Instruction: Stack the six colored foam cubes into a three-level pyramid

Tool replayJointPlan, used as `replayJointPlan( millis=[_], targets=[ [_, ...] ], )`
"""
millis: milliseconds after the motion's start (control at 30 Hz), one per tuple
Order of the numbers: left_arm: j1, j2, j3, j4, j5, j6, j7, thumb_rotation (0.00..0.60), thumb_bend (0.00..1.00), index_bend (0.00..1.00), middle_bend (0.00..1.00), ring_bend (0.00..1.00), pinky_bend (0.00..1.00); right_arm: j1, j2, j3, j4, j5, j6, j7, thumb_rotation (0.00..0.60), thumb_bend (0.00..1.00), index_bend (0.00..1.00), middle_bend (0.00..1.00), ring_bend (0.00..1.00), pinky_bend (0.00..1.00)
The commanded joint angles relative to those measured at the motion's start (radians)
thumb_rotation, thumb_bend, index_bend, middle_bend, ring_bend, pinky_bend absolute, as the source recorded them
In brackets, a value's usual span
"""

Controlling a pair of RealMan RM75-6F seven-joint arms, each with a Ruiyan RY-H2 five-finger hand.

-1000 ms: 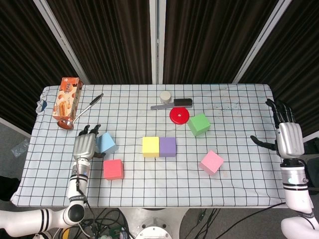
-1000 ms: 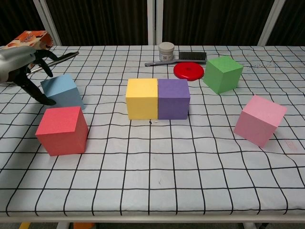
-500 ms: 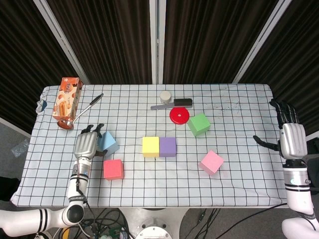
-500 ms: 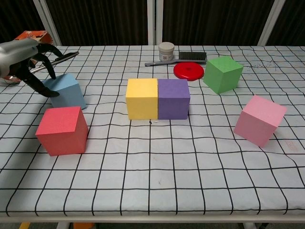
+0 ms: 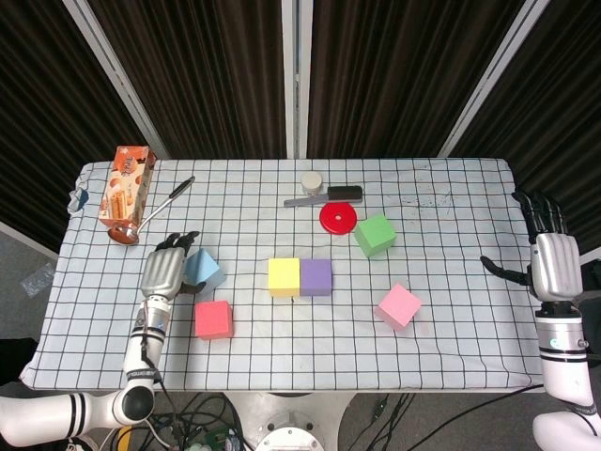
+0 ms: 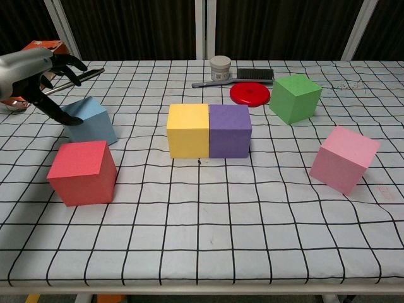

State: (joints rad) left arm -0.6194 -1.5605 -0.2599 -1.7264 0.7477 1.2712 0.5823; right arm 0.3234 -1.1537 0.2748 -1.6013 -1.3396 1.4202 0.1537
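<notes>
The yellow cube (image 5: 284,277) and purple cube (image 5: 315,277) sit side by side, touching, at the table's centre. A green cube (image 5: 375,235) lies behind them to the right, and a pink cube (image 5: 399,305) sits tilted at the front right. On the left, the red cube (image 5: 214,319) stands in front of the tilted blue cube (image 5: 205,271). My left hand (image 5: 164,268) hovers just left of the blue cube (image 6: 91,121), fingers spread and holding nothing; its thumb tip reaches close to the cube's upper left edge. My right hand (image 5: 549,258) is open at the table's right edge, away from every cube.
An orange snack box (image 5: 127,183) and a metal ladle (image 5: 155,211) lie at the back left. A white jar (image 5: 312,180), a black brush (image 5: 329,195) and a red disc (image 5: 338,218) sit at the back centre, close to the green cube.
My left hand has risen and shifted back from the blue cube's side, its fingers spreading wider. My right hand has drifted a little further toward the right edge. The blue cube has shifted slightly to the right; the other cubes have not moved.
</notes>
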Motion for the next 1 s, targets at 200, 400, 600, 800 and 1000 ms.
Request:
replayJointPlan(
  millis=[200, 400, 600, 800, 1000],
  targets=[
    [-0.004, 0.012, 0.004, -0.017, -0.057, -0.004, 0.031, 0.600, 0.07, 0.10, 0.18, 0.08, 0.20, 0.000, -0.005, -0.001, 0.000, -0.005, -0.002, -0.002, 0.600, 0.03, 0.00, 0.14, 0.00, 0.00],
    [-0.005, 0.022, 0.009, -0.032, -0.066, 0.000, 0.036, 0.600, 0.02, 0.10, 0.20, 0.08, 0.21, 0.001, -0.007, -0.003, 0.003, -0.005, -0.010, -0.005, 0.600, 0.04, 0.00, 0.14, 0.00, 0.00],
    [-0.020, -0.004, 0.003, 0.021, -0.120, 0.005, 0.067, 0.600, 0.02, 0.10, 0.24, 0.09, 0.21, 0.002, -0.009, -0.006, 0.010, -0.010, -0.016, 0.000, 0.600, 0.05, 0.00, 0.14, 0.00, 0.00],
    [-0.024, -0.011, -0.002, 0.040, -0.135, -0.003, 0.057, 0.600, 0.02, 0.10, 0.31, 0.11, 0.23, -0.001, -0.011, -0.004, 0.021, -0.007, -0.016, 0.009, 0.600, 0.06, 0.00, 0.14, 0.00, 0.00],
    [-0.018, -0.011, -0.002, 0.028, -0.095, 0.023, 0.035, 0.600, 0.10, 0.10, 0.38, 0.14, 0.24, -0.004, -0.013, -0.003, 0.030, -0.011, -0.010, 0.020, 0.600, 0.06, 0.00, 0.14, 0.00, 0.00]
  ],
)
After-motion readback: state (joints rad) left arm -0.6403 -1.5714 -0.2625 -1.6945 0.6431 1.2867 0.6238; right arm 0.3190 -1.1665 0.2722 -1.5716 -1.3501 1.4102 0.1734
